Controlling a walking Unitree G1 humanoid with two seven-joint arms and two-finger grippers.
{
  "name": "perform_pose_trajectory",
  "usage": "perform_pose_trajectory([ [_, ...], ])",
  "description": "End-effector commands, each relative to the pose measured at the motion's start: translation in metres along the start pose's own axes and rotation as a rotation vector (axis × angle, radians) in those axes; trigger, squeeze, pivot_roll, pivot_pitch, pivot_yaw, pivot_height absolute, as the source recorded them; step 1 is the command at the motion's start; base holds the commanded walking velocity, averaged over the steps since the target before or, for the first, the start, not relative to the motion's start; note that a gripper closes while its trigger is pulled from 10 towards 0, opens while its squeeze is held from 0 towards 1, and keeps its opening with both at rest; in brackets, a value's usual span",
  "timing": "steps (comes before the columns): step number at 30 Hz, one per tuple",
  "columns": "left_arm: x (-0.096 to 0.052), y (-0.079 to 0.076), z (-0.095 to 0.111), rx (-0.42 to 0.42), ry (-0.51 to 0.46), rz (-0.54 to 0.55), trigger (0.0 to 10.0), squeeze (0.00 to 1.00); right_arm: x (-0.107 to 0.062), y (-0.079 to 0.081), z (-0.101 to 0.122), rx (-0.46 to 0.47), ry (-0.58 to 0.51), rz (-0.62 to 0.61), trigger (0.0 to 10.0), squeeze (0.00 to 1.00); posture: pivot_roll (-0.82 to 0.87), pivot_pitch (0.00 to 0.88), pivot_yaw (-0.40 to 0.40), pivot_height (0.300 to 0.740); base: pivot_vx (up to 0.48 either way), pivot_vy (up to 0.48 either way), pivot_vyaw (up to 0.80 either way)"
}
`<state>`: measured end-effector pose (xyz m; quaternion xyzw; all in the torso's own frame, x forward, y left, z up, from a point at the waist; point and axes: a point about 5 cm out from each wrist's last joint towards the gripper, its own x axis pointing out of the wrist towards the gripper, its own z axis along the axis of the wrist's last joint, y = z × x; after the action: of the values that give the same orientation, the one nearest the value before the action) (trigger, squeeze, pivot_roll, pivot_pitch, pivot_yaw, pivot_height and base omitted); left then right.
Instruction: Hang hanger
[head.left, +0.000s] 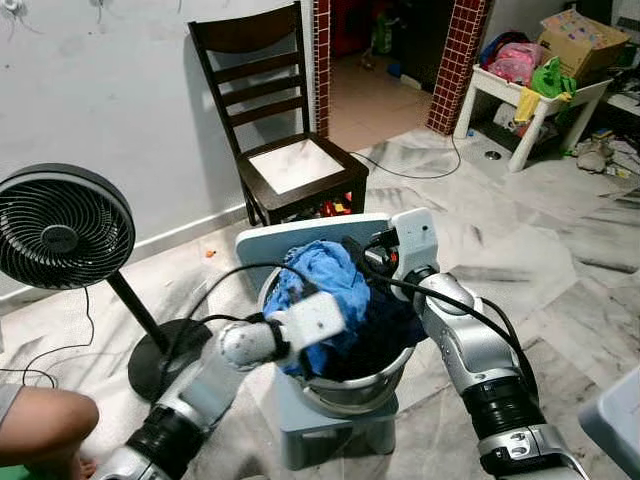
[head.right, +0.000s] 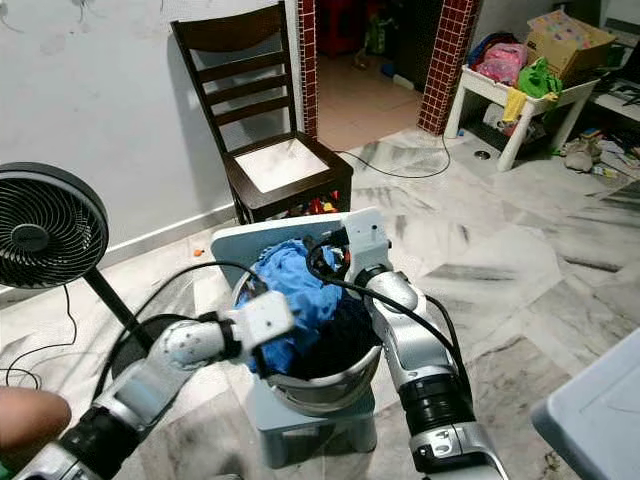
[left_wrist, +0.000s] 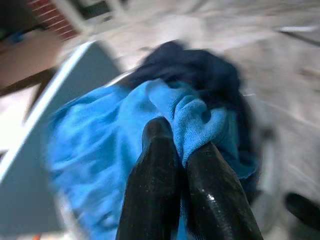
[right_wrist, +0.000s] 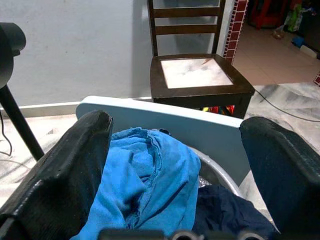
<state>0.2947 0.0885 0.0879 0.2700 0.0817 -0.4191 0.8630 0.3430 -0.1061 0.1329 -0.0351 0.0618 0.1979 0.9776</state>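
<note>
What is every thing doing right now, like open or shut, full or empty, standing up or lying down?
left tool: shut on the blue cloth
right tool: open, above the laundry
metal basin: full of clothes, on a small stool
dark cloth: piled in the basin beside the blue one
chair: upright, seat bare
fan: upright; running or not, cannot tell

— Is it bright in the room?
— Yes, soft daylight. The white wall (head.left: 120, 100) and pale floor (head.left: 560, 270) look bright, with no glare.
— Any shadows?
— A soft one falls from the chair (head.left: 275, 120) onto the wall, and it is dark under the fan (head.left: 62, 228).
— Is anything fuzzy?
— The left wrist view is smeared. The blue cloth (left_wrist: 100, 150) and its edges look blurry. The other pictures are sharp.
</note>
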Motion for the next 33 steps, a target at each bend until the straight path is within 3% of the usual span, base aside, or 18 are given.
perform_pose_trajectory([
  [1,-0.008,0.011,-0.002,-0.060,0.002,0.140,10.0,0.00,0.002,0.006,0.002,-0.007,-0.008,0.022,10.0,0.00,0.09,0.000,0.013,0.740,0.000,0.000,0.00],
  [3,-0.015,0.015,-0.006,-0.143,-0.002,0.248,10.0,0.00,0.002,0.008,0.001,-0.007,-0.007,0.027,10.0,0.00,0.09,0.000,0.013,0.740,0.000,0.000,0.00],
  [5,-0.017,0.015,-0.008,-0.184,-0.006,0.284,10.0,0.00,0.002,0.008,0.001,-0.008,-0.006,0.029,10.0,0.00,0.09,0.000,0.013,0.740,0.000,0.000,0.00],
  [7,-0.024,0.009,-0.018,-0.328,0.013,0.354,10.0,0.00,0.002,0.008,0.001,-0.010,-0.005,0.033,10.0,0.00,0.09,0.000,0.009,0.740,0.000,0.000,0.00],
  [12,-0.024,-0.004,-0.023,-0.368,0.034,0.333,10.0,0.00,0.003,0.008,0.001,-0.016,-0.003,0.038,10.0,0.00,0.10,0.000,-0.002,0.740,0.000,0.000,0.00],
  [13,-0.022,-0.006,-0.021,-0.400,0.014,0.331,10.0,0.69,0.004,0.009,0.002,-0.019,-0.005,0.041,10.0,0.00,0.10,0.000,-0.002,0.740,0.000,0.000,0.00],
  [14,-0.022,-0.006,-0.020,-0.411,0.005,0.331,10.0,1.00,0.004,0.009,0.002,-0.020,-0.005,0.042,10.0,0.00,0.10,0.000,-0.003,0.740,0.000,0.000,0.00],
  [17,-0.020,-0.004,-0.013,-0.445,-0.034,0.324,10.0,1.00,0.005,0.010,0.004,-0.024,-0.009,0.046,10.0,0.00,0.10,0.000,-0.003,0.740,0.000,0.000,0.00],
  [20,-0.020,0.000,-0.004,-0.408,-0.084,0.329,10.0,1.00,0.005,0.010,0.004,-0.026,-0.011,0.048,10.0,0.00,0.09,0.000,-0.002,0.740,0.000,0.000,0.00],
  [26,-0.033,-0.012,-0.014,-0.265,0.014,0.213,10.0,1.00,0.002,0.010,0.001,-0.027,-0.005,0.046,10.0,0.00,0.09,0.000,0.005,0.740,0.000,0.000,0.00],
  [33,-0.053,-0.013,-0.024,-0.255,0.065,0.270,10.0,1.00,0.001,0.011,-0.001,-0.027,0.001,0.045,10.0,0.00,0.11,0.000,0.004,0.740,0.000,0.000,0.00],
])
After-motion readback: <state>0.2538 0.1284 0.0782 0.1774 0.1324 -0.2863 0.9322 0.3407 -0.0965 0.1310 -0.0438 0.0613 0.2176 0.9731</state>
